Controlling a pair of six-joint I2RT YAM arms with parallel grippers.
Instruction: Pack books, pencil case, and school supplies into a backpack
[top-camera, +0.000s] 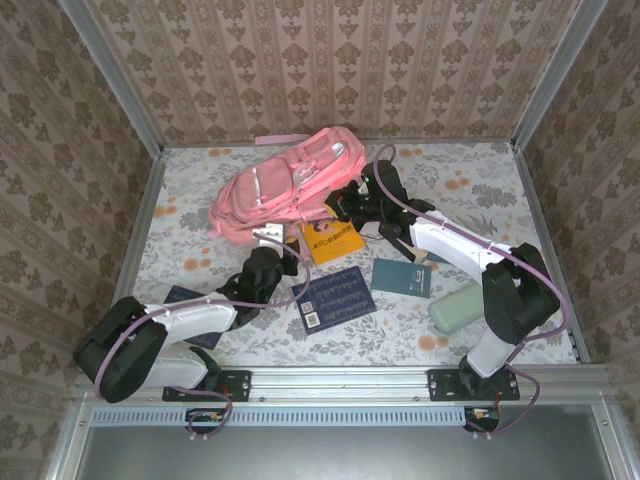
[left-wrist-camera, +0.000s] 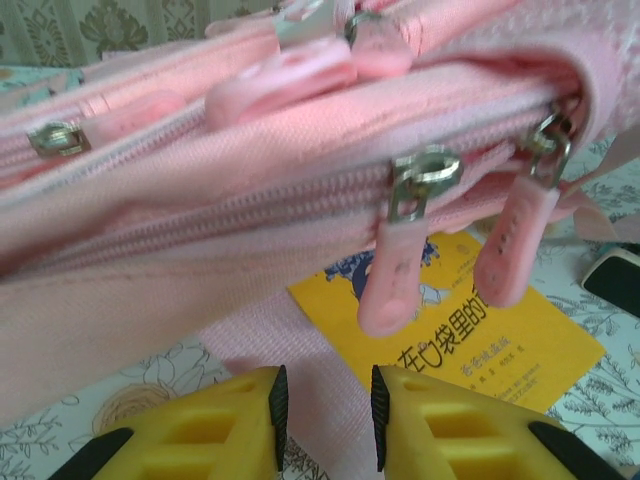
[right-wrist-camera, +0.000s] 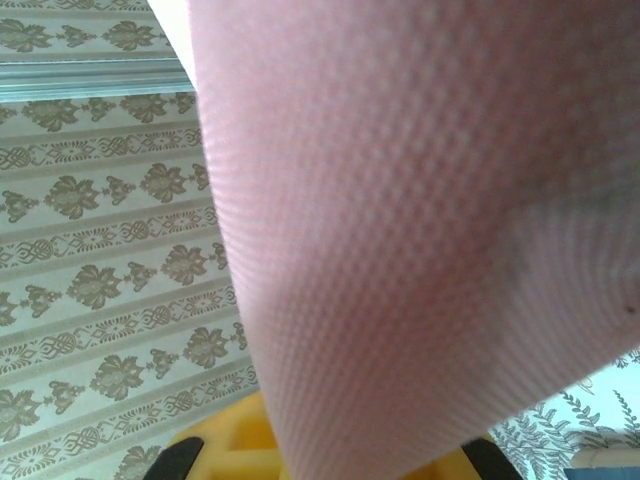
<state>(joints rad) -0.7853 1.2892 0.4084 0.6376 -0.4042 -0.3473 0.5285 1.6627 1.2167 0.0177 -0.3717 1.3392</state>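
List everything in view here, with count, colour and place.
backpack: 1, pink, far centre of table
yellow book: 1, yellow-orange, far edge under backpack
navy books: 2, dark navy, one at centre, one partly under left arm
notebook: 1, teal, right of centre
pencil case: 1, mint, near right
table: 1, floral cover
left gripper: 1, yellow fingers, open, below backpack zips
right gripper: 1, shut on backpack fabric

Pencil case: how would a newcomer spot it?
From the pink backpack at the far side, come to the near right, beside the right arm. The pencil case lies there: a pale mint, soft rounded pouch, unlike the flat, darker teal notebook beside it.
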